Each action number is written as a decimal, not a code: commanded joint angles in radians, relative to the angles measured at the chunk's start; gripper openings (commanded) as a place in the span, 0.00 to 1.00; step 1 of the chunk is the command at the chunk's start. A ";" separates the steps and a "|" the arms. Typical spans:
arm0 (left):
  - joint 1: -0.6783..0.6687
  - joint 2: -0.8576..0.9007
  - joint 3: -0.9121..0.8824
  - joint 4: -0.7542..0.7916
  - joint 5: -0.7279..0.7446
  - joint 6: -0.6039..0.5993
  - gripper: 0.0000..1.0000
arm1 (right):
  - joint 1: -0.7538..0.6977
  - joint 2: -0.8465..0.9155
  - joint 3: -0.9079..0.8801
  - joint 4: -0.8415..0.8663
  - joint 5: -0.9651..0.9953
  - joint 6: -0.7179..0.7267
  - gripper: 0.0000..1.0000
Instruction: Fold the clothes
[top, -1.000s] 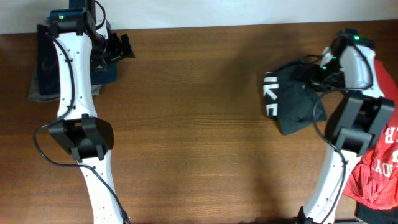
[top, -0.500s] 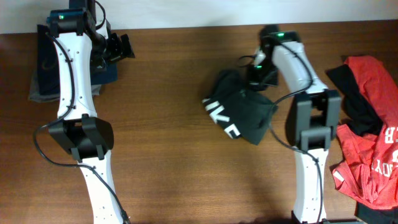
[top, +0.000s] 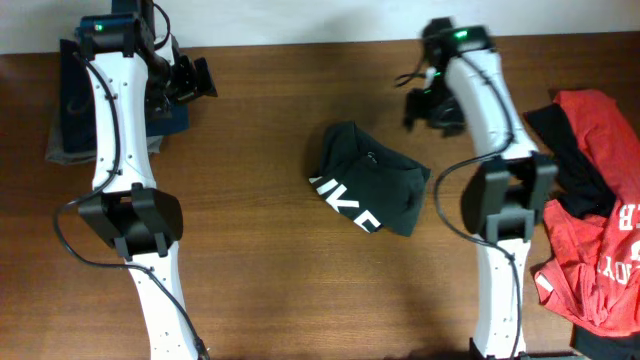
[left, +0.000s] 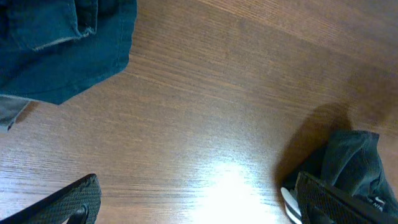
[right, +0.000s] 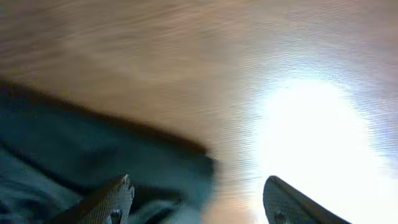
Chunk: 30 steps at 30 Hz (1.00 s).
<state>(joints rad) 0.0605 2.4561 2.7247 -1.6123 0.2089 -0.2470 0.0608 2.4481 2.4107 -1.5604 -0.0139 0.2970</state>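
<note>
The clothes lie in three places. A charcoal-black T-shirt (top: 368, 188) with white letters sits bunched at mid-table, apart from both grippers. A red T-shirt (top: 600, 240) with white letters is heaped at the right edge. My right gripper (top: 420, 108) hangs open just behind and to the right of the black shirt. In the blurred right wrist view its jaws (right: 199, 199) stand apart, with dark fabric (right: 93, 155) below the left finger. My left gripper (top: 195, 78) is open at the back left, with bare wood between its fingers (left: 199, 205). The black shirt (left: 351, 162) shows beyond its right finger.
Folded blue denim (top: 70, 95) on a grey garment lies at the back left corner, also seen as denim (left: 62, 43) in the left wrist view. A black cloth (top: 562, 150) pokes out beside the red shirt. The table's far edge runs just behind both grippers.
The right arm swung left from the right edge, carrying the black shirt to mid-table. It opened and pulled back, and the shirt dropped. The left arm stayed still.
</note>
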 joint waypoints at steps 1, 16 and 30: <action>-0.026 -0.029 0.006 0.006 0.007 0.032 0.99 | -0.087 -0.007 0.034 -0.082 0.052 -0.059 0.72; -0.078 -0.029 0.006 0.047 0.003 0.032 0.99 | -0.178 -0.006 -0.060 -0.127 -0.027 -0.150 0.47; -0.078 -0.029 0.006 0.047 0.003 0.032 0.99 | -0.150 -0.006 -0.278 -0.001 -0.150 -0.170 0.47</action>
<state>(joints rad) -0.0204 2.4561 2.7247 -1.5711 0.2089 -0.2283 -0.1169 2.4481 2.1700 -1.5700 -0.0830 0.1310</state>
